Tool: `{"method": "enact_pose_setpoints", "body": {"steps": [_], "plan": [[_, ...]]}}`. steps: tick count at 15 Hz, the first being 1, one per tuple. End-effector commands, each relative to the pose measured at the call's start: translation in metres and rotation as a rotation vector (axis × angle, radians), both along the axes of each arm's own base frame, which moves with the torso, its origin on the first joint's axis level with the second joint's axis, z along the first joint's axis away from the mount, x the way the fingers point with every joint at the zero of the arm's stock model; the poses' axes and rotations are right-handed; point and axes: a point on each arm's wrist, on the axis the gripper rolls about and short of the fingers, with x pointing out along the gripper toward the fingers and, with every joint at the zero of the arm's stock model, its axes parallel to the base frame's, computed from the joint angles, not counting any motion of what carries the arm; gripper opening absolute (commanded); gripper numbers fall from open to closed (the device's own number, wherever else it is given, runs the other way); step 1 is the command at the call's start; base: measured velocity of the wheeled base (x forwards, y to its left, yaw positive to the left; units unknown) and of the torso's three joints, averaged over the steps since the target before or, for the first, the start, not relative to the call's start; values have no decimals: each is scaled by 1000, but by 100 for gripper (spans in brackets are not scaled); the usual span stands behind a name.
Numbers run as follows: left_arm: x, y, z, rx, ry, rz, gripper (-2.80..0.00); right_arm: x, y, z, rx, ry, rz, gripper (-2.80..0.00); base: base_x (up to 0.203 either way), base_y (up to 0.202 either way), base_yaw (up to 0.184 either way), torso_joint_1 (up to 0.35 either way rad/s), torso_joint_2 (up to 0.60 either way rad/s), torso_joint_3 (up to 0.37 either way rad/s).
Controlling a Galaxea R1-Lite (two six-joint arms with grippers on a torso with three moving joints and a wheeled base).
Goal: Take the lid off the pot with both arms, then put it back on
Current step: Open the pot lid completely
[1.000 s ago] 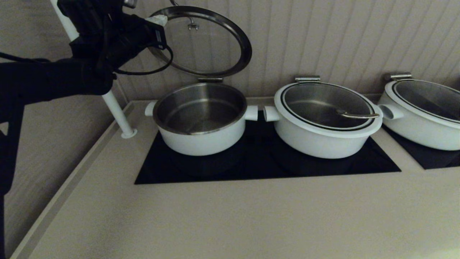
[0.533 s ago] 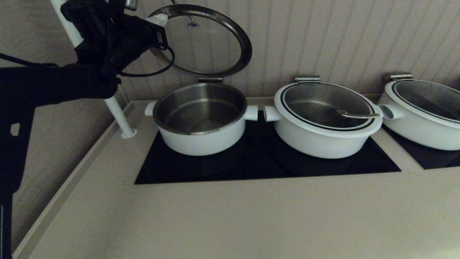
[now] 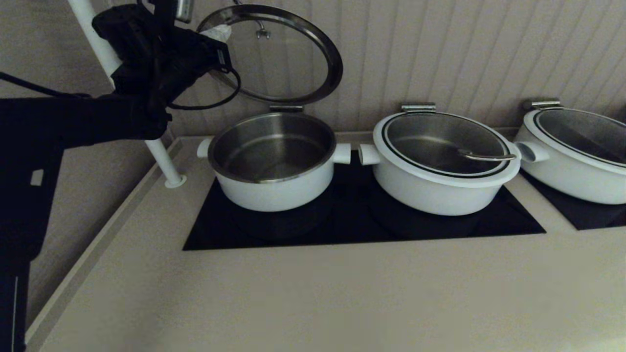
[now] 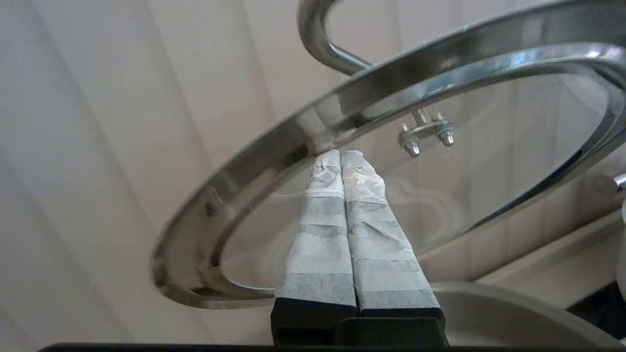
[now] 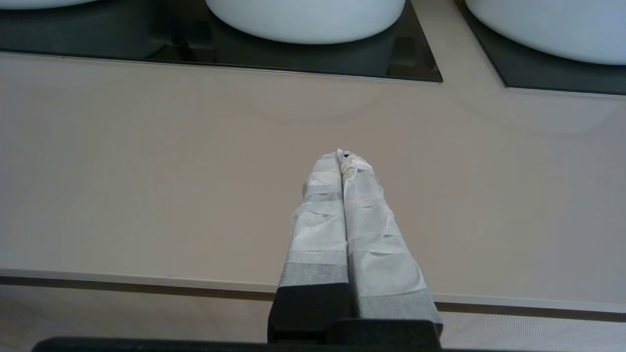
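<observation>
Writing: I can read none on the pots or lids.
Lid [image 3: 274,54]: tilted up, upper centre, above the open pot [image 3: 272,161].
My left gripper [image 4: 341,155]: fingers pressed together under the lid's rim, holding nothing; has shifted slightly right.
My right gripper [image 5: 341,155]: fingers together, empty, over the counter [image 5: 146,171].

The counter is viewed from above and in front by the head camera, with the pot [image 3: 273,161] at centre-left. The lid [image 4: 391,161], raised above that pot, is seen closely from beneath by the left wrist camera. The right wrist camera is aimed down at the counter [image 5: 195,161] before the pot, a stretch shared with the head view.
</observation>
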Motion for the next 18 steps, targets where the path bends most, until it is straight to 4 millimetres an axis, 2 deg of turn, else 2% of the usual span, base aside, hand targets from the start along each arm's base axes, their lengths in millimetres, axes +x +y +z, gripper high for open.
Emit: {"method": "enact_pose_setpoints", "body": {"steps": [1,10,18], "plan": [[2,0,-1,1,-6,-2,-280,0,0,0,-1,0,1,-280,0,0,0,0,0,0],[0,0,3,-33,-79,-17,-280,0,0,0,-1,-1,1,-280,0,0,0,0,0,0],[4,-1,-2,-31,-74,-17,-280,0,0,0,-1,-1,0,-280,0,0,0,0,0,0]]}}
